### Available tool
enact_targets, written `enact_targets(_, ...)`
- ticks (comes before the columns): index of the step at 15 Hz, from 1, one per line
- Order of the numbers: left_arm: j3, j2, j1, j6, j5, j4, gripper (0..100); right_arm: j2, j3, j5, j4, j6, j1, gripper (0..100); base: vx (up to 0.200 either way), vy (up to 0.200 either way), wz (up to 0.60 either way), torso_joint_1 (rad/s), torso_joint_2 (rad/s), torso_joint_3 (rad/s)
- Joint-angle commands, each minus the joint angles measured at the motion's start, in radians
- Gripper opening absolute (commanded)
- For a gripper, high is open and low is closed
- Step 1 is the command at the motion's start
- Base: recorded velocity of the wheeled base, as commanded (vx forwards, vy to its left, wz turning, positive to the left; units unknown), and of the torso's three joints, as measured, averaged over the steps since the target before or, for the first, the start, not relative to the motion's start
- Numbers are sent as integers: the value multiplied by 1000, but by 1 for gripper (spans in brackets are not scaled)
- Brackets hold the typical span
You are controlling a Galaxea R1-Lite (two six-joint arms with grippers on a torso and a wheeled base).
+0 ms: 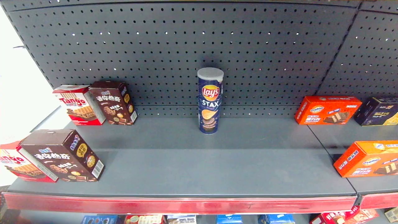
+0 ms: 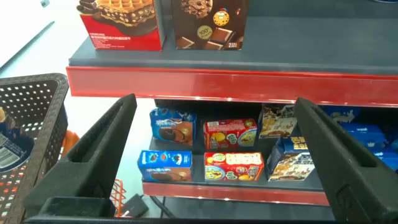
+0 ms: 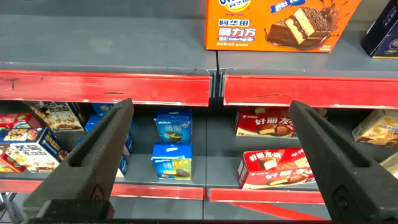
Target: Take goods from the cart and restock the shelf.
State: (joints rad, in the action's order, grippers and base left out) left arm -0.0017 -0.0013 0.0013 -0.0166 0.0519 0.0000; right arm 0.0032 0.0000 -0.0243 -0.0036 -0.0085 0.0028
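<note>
A tall blue chip can (image 1: 210, 101) with a grey lid is seen in the middle of the head view. It stands upright near the back of the grey shelf (image 1: 199, 174), well apart from every box. At the left, a red box (image 1: 77, 105) and a brown box (image 1: 114, 102) are set side by side, touching. At the lower left a second brown box (image 1: 62, 155) is placed, with a second red box (image 1: 17, 165) just beside it. At the right an orange box (image 1: 328, 109) is seen at the back, and a second orange box (image 1: 367, 158) nearer the front.

In the left wrist view, the left gripper (image 2: 214, 101) is held wide apart, with nothing in it. The black cart basket (image 2: 43, 106) is seen beside it.

In the right wrist view, the right gripper (image 3: 211, 104) is also held wide apart, with nothing in it. Small snack boxes (image 3: 173, 160) are seen on a lower shelf past it.
</note>
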Motion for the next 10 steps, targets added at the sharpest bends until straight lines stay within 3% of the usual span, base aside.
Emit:
enact_targets(1,0,1,0,0,0,0,100,1,0,0,-1,-1,0,100,0,0,0,0,0,0)
enact_targets(2,0,1,0,0,0,0,100,1,0,0,-1,1,0,100,0,0,0,0,0,0)
enact_targets(10,0,1,0,0,0,0,100,1,0,0,1,1,0,100,0,0,600,3,3,3)
